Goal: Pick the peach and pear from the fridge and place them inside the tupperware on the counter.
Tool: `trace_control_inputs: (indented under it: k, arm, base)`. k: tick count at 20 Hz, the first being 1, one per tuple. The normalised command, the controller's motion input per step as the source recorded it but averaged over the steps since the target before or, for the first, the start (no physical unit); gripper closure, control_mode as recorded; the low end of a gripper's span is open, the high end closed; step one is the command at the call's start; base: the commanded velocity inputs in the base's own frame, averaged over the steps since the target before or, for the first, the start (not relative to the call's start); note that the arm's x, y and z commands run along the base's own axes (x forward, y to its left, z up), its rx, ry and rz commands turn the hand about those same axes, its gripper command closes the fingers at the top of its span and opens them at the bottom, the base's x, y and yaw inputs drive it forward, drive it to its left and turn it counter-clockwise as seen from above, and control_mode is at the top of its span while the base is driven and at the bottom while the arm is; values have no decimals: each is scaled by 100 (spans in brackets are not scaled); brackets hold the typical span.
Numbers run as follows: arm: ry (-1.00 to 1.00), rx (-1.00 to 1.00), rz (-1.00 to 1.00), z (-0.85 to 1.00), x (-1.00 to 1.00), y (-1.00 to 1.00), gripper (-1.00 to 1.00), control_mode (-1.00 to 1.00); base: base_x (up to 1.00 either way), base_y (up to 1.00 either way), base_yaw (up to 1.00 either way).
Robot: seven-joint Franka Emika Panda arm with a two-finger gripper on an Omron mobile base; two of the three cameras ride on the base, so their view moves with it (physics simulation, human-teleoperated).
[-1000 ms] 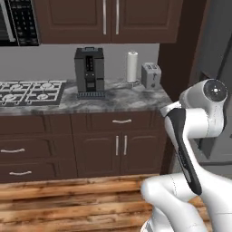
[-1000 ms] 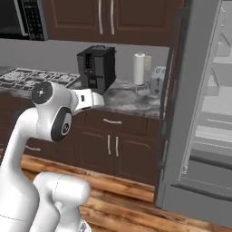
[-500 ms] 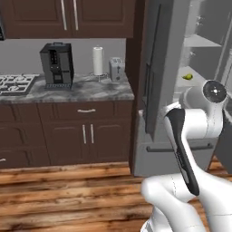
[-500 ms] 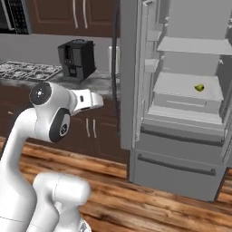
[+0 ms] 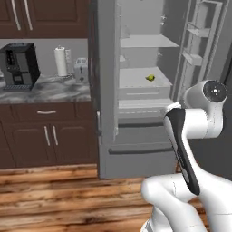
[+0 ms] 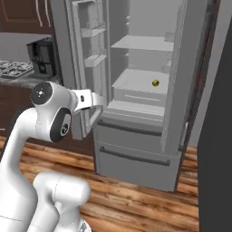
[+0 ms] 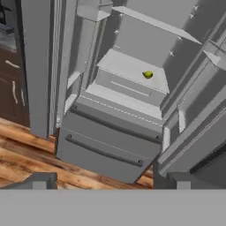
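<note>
No brand, label or writing can be read on anything here. The tall light-grey fridge (image 5: pixel 136 90) stands with both doors swung wide, its grey shelves, drawers and door bins (image 5: pixel 195 45) in plain sight. On a middle shelf, above the shallow inner drawers, lies the small yellow-green pear (image 5: pixel 150 78), alone and towards the right side of that shelf; it also shows in the right base view (image 6: pixel 155 83) and in the hand view (image 7: pixel 148 74). The other shelves that can be seen carry nothing that I can make out.

Left of the fridge, the grey-and-white marbled stone tabletop (image 5: pixel 45 90) over dark brown cabinets bears a black coffee machine (image 5: pixel 18 65), a white paper-towel roll (image 5: pixel 60 61) and a small silver toaster (image 5: pixel 81 69).

The white arm's hand (image 6: pixel 93 111) hangs in front of the fridge, well apart from the pear, with its fingers spread apart and nothing between them.
</note>
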Motion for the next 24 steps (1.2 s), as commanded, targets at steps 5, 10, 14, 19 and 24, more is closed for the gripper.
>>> trace_control_inputs:
  k: [5, 10, 14, 19, 24]
  arm:
    - [0, 0, 0, 0, 0, 0, -100, 100]
    - [0, 0, 0, 0, 0, 0, -100, 100]
    - [0, 0, 0, 0, 0, 0, -100, 100]
    - [0, 0, 0, 0, 0, 0, -100, 100]
    - [0, 0, 0, 0, 0, 0, -100, 100]
  base:
    - [9, -97, 0]
    - [53, -24, 0]
    - [98, 22, -7]
    - [95, 42, -11]
    - [79, 36, -16]
